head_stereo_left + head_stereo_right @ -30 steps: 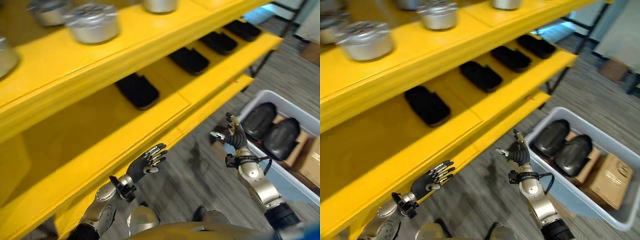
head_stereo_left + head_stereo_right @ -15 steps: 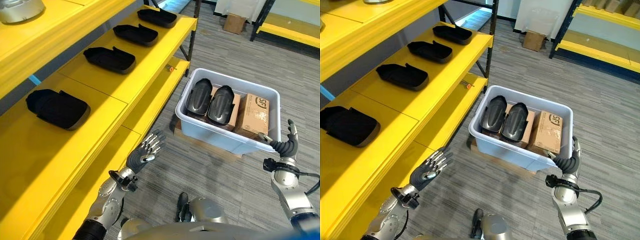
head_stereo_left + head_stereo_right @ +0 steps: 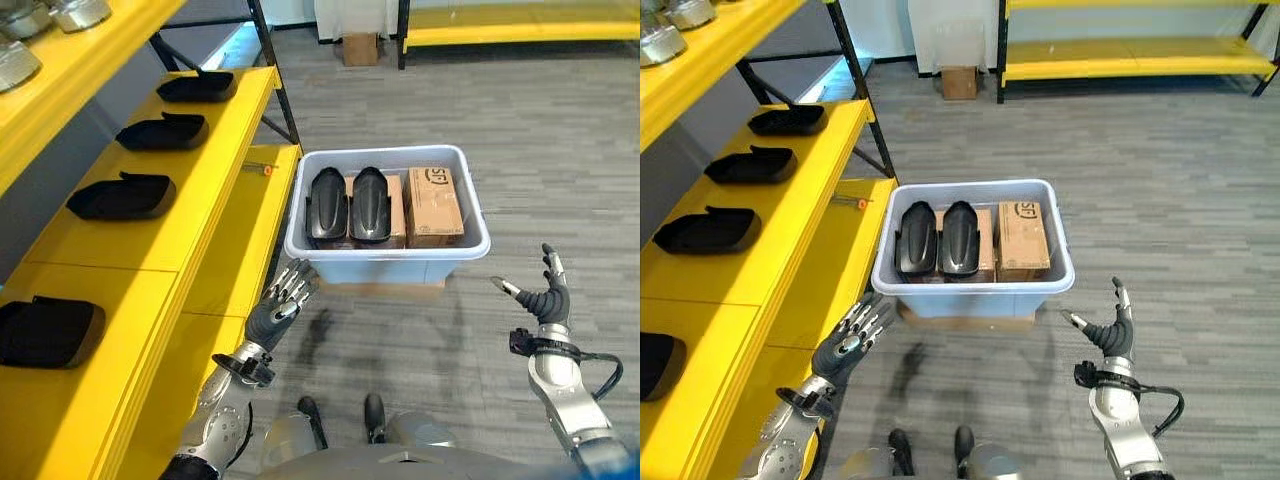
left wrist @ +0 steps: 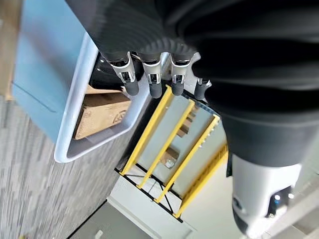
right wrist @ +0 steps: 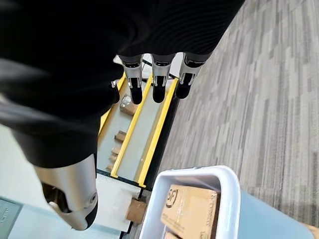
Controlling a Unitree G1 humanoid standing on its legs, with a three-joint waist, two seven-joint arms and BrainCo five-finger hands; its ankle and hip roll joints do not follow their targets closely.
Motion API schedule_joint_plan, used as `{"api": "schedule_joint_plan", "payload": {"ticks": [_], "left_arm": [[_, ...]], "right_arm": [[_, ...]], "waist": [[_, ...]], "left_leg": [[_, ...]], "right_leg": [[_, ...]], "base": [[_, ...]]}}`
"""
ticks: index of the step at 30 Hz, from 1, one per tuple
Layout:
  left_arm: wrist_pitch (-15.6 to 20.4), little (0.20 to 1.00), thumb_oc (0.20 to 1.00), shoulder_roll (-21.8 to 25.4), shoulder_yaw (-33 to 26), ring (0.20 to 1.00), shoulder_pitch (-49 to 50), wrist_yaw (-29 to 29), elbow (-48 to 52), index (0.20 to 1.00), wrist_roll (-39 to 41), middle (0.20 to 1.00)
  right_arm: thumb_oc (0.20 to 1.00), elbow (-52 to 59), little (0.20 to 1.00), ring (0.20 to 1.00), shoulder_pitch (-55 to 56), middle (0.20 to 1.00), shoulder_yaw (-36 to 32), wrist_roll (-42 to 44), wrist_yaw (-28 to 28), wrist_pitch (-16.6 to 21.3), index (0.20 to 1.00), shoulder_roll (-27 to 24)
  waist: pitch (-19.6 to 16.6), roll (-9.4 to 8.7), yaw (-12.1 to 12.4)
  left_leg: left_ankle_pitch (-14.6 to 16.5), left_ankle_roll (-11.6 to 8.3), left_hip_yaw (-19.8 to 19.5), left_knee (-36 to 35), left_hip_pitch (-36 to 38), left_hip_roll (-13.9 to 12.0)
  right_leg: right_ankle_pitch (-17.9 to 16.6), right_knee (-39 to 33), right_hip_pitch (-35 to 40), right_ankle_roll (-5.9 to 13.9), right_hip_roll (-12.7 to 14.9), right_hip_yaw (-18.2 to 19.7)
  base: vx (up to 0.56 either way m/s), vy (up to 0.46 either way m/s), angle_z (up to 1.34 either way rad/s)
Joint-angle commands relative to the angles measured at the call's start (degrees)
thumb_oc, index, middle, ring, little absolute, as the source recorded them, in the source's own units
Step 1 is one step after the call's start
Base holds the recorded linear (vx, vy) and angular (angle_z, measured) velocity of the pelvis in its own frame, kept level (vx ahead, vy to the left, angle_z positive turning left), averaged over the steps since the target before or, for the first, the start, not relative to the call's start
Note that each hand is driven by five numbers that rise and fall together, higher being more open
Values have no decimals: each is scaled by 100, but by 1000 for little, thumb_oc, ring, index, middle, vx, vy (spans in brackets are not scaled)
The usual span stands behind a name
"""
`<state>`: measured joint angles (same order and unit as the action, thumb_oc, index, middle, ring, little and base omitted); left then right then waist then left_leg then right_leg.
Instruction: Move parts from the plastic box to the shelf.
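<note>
Left hand (image 3: 272, 312): fingers spread straight, empty, just short of the box's near left corner.
Right hand (image 3: 545, 297): fingers splayed wide, empty, to the box's near right.
Plastic box (image 3: 388, 262): on the floor between and beyond both hands.
Parts (image 3: 347, 203): two black shells side by side inside, beside a cardboard carton (image 3: 434, 205).
Shelf (image 3: 140, 235): yellow, left of the left hand, carrying black trays (image 3: 121, 197).

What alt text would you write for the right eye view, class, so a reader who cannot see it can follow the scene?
A pale plastic box on a grey carpeted floor holds two black parts beside a cardboard carton. The robot's open left hand and right hand hover near it, empty. To the left, a yellow shelf carries black trays.
</note>
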<state>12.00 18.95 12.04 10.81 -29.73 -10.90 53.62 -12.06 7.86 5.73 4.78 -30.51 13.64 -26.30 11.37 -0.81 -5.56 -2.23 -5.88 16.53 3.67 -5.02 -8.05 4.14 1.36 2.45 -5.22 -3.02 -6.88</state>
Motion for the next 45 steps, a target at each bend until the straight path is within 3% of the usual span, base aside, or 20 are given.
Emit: {"api": "schedule_joint_plan", "payload": {"ticks": [1,3,7,10,13,18,22,23,25,27,28,31,32,34,35,37,38,41,45], "left_arm": [[56,1000,1000,122,-46,1000,-97,-137,276,1000,-277,1000],[99,1000,1000,173,-20,1000,-160,-35,241,1000,-407,1000],[314,1000,1000,286,-5,1000,-197,161,225,1000,-958,1000],[329,1000,1000,425,143,1000,-357,242,225,1000,-1291,1000],[77,1000,1000,544,330,1000,-515,152,218,1000,-1363,1000],[-19,1000,1000,670,403,1000,-555,205,344,1000,-1426,1000],[-8,1000,1000,684,408,1000,-571,173,268,1000,-1425,1000],[-22,1000,1000,684,408,1000,-588,148,253,1000,-1453,1000],[244,1000,1000,752,417,1000,-581,-43,300,1000,-1536,1000],[331,1000,1000,753,450,1000,-589,11,363,1000,-1538,1000],[425,1000,1000,745,521,1000,-577,132,359,1000,-1621,1000],[321,1000,1000,775,491,1000,-606,199,385,1000,-1505,1000],[341,1000,1000,804,507,1000,-633,207,389,1000,-1554,1000],[388,1000,1000,850,615,1000,-626,49,315,1000,-1709,1000],[374,1000,1000,841,687,1000,-565,-247,261,1000,-1666,1000],[443,1000,1000,828,812,1000,-425,-481,222,1000,-1482,1000],[441,1000,1000,802,784,1000,-317,85,255,1000,-1616,1000],[397,1000,1000,714,666,1000,-182,204,142,1000,-1857,1000],[602,1000,1000,702,639,1000,-93,34,83,1000,-1765,1000]], "right_arm": [[1000,329,1000,1000,-448,1000,-104,70,26,346,1000,-159],[1000,439,1000,1000,-426,1000,-60,137,114,221,1000,-156],[1000,459,1000,1000,-454,1000,126,353,360,133,1000,-154],[1000,509,1000,1000,-411,1000,212,487,460,133,1000,-158],[1000,544,1000,1000,-471,1000,311,582,643,130,1000,-50],[1000,575,1000,1000,-757,1000,421,705,772,-45,1000,40],[1000,577,1000,1000,-917,1000,434,788,773,-100,1000,152],[1000,572,1000,1000,-961,1000,434,739,824,-107,1000,185],[1000,665,1000,1000,-1119,1000,588,473,858,-152,1000,269],[1000,618,1000,1000,-1260,1000,656,438,754,-171,1000,318],[1000,506,1000,1000,-1387,1000,703,466,742,-158,1000,377],[1000,505,1000,1000,-1465,1000,715,442,785,-218,1000,426],[1000,581,1000,1000,-1463,1000,730,450,787,-295,1000,446],[1000,588,1000,1000,-1428,1000,757,559,853,-289,1000,524],[1000,606,1000,1000,-1394,1000,756,570,961,-344,1000,561],[1000,542,1000,1000,-1356,1000,776,549,1092,-351,1000,517],[1000,431,1000,1000,-1353,1000,823,406,1183,-346,1000,448],[1000,503,1000,1000,-1299,1000,875,228,1264,-445,1000,301],[1000,271,1000,1000,-1454,1000,925,88,1167,-383,1000,48]], "waist": [[138,15,238],[163,26,268],[154,71,307],[65,73,209],[-96,77,139],[-249,95,208],[-273,56,288],[-259,31,314],[-146,55,464],[-80,88,592],[-50,82,665],[-24,-25,672],[34,-105,627],[80,-241,561],[105,-247,548],[106,-172,532],[54,-134,576],[-46,-128,613],[35,-60,643]], "left_leg": [[-757,-162,-122,-62,-64,-447],[-922,-199,-158,-132,-216,-562],[-793,-121,-359,-168,-94,-481],[-460,25,-195,-176,235,-285],[-196,178,-118,-372,634,-21],[-11,361,-68,-604,911,194],[133,547,-45,-549,941,328],[169,620,-56,-543,964,397],[276,866,10,-577,1101,526],[332,922,78,-617,1210,545],[355,861,210,-663,1326,510],[520,694,285,-679,1513,488],[545,652,348,-652,1549,453],[725,596,391,-645,1675,409],[736,544,479,-652,1752,302],[599,403,525,-623,1785,89],[471,300,587,-552,1750,-41],[377,161,609,-414,1639,-240],[289,25,547,61,1254,-714]], "right_leg": [[-100,147,245,745,603,-128],[-35,228,334,749,649,-122],[109,474,388,766,679,-16],[130,498,406,794,703,-35],[65,447,388,865,734,-56],[47,546,258,967,814,-146],[105,1130,104,992,819,-189],[-11,1357,8,1040,850,-210],[-461,3089,-629,1332,1143,-471],[-798,3640,-921,1387,1490,-684],[-954,3243,-956,1400,1812,-933],[-1282,1911,-881,1581,2093,-1060],[-1624,1057,-855,1616,2144,-1054],[-2217,483,-980,1835,2385,-870],[-2209,452,-1029,1889,2432,-901],[-1772,192,-653,1813,2220,-1052],[-1420,94,-342,1685,2013,-1276],[-1051,154,-190,1483,1793,-1352],[-542,742,-415,1191,1688,-1412]], "base": [[170,123,-24],[161,149,-46],[133,181,-57],[113,239,-40],[168,241,5],[123,187,1],[79,140,-3],[73,201,-8],[79,231,-29],[127,57,-51],[180,-153,-64],[171,-253,-41],[187,-347,-26],[226,-448,-11],[249,-388,2],[308,-363,5],[295,-305,7],[282,-303,8],[127,-237,-15]]}}
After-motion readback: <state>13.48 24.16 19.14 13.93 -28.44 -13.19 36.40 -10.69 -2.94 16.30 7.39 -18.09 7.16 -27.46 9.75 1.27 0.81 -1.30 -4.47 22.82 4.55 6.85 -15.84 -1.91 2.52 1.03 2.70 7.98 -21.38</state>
